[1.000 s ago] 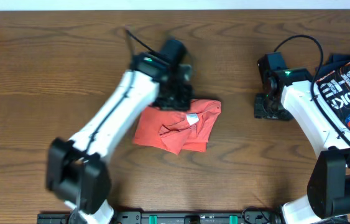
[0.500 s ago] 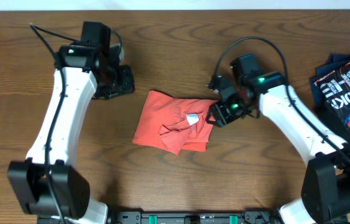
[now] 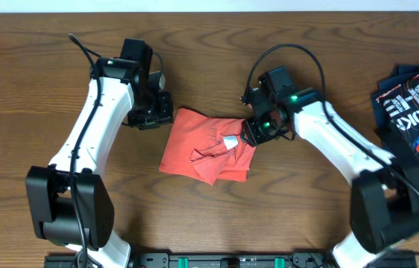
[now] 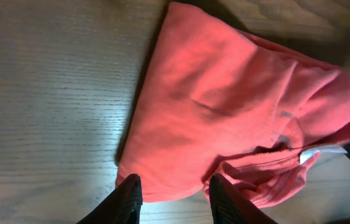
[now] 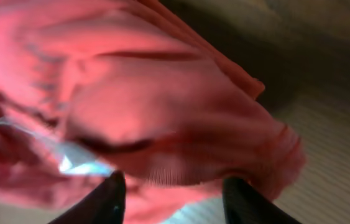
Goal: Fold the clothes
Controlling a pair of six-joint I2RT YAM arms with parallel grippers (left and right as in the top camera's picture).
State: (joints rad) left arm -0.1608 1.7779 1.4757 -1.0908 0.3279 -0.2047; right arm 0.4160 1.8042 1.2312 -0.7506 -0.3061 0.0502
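The clothes, a red-orange T-shirt [image 3: 208, 147], lie crumpled in a rough rectangle mid-table, with the white neck tag [image 3: 230, 141] showing on top. My left gripper [image 3: 167, 115] hovers at the shirt's upper left corner. In the left wrist view its fingers [image 4: 130, 198] stand apart over the shirt's [image 4: 224, 106] edge, gripping nothing. My right gripper [image 3: 253, 133] is at the shirt's upper right edge. In the blurred right wrist view its fingers [image 5: 114, 198] straddle a bunched fold of the shirt [image 5: 175, 118] without pinching it.
A dark navy garment with white lettering and round badges [image 3: 417, 104] lies at the table's right edge. Bare wooden tabletop [image 3: 30, 89] surrounds the shirt. Cables trail from both arms.
The left gripper left the shirt, swung out to the left, then came back to its upper left corner. The right arm came in from the right onto the shirt's right edge, its jaws narrowing slightly.
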